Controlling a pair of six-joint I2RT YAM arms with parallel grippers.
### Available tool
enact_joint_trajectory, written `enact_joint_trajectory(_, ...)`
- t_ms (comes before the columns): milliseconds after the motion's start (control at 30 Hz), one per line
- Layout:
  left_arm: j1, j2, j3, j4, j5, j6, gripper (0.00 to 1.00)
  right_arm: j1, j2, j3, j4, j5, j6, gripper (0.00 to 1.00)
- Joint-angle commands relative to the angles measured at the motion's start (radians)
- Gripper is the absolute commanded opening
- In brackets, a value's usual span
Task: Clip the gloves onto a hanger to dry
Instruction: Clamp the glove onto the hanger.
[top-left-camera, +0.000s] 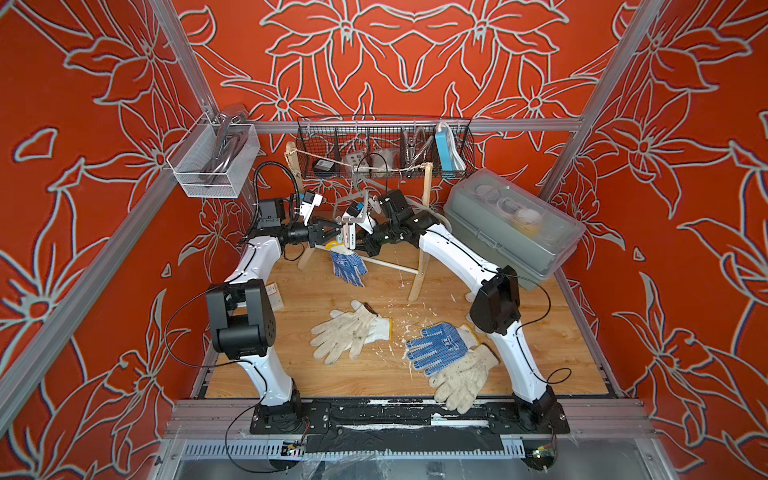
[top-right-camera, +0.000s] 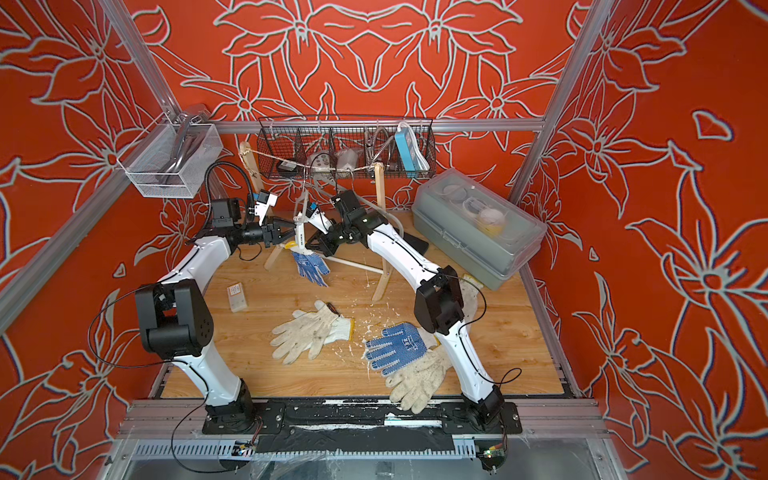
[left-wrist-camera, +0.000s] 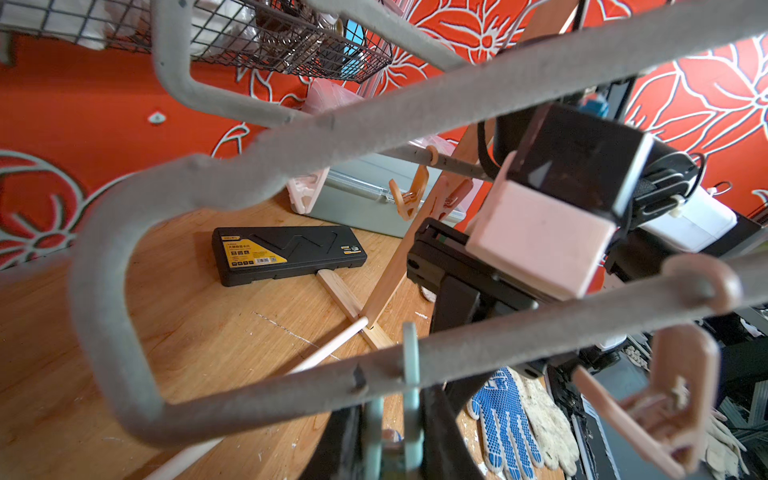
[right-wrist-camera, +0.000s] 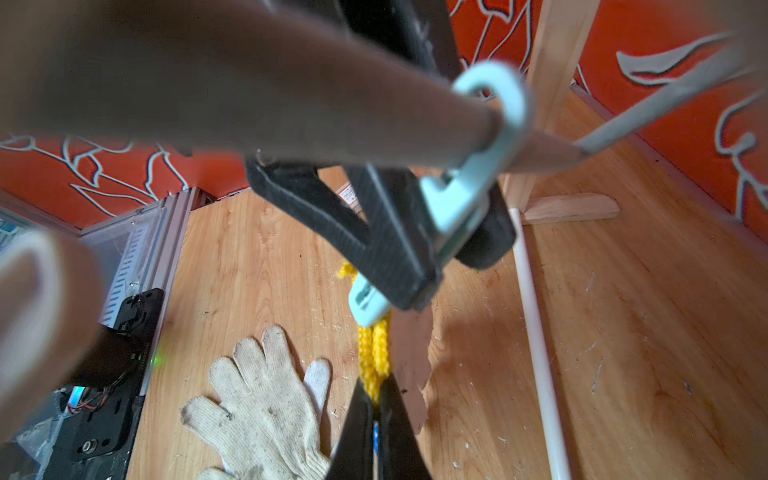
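Left tool (top-left-camera: 337, 237): pinching a teal clip (right-wrist-camera: 453, 199) on the grey hanger (left-wrist-camera: 291, 137). I judge this squeeze is holding the clip's mouth apart.
Right tool (right-wrist-camera: 376, 409): pressed together on the yellow cuff (right-wrist-camera: 374, 349) of the hanging glove (top-left-camera: 348, 266), just below the clip.
Glove in hand: blue-dotted, with its fingers drooping toward the table (top-left-camera: 374, 374). The cuff reaches the clip's mouth, but I cannot tell whether it is seated.
Other gloves: a plain glove (top-left-camera: 349, 332) lies mid-table. A second blue-dotted glove (top-left-camera: 436, 345) lies over an underlying glove (top-left-camera: 461, 378) beside my right arm.
Handling: the knit is light and limp, so it folds and sags. I'd take each glove by its cuff edge, the firmest part.
Risk: the cuff may slip out if I release the clip too early.
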Motion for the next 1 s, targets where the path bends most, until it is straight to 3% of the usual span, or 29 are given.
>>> enact_joint_trajectory(0, -0.01, -0.02, 0.014, -0.009, 0.034, 0.033, 0.17, 0.002, -0.014, 0.015, 0.035, -0.043, 0.023, 0.0)
enact_joint_trajectory(667, -0.014, -0.015, 0.02, -0.004, 0.002, 0.056, 0.15, -0.012, -0.065, -0.04, 0.054, -0.126, 0.05, 0.0)
enact_joint_trajectory(967, -0.014, -0.019, -0.004, -0.012, 0.01, 0.065, 0.14, -0.018, -0.088, -0.077, 0.163, -0.107, 0.131, 0.0)
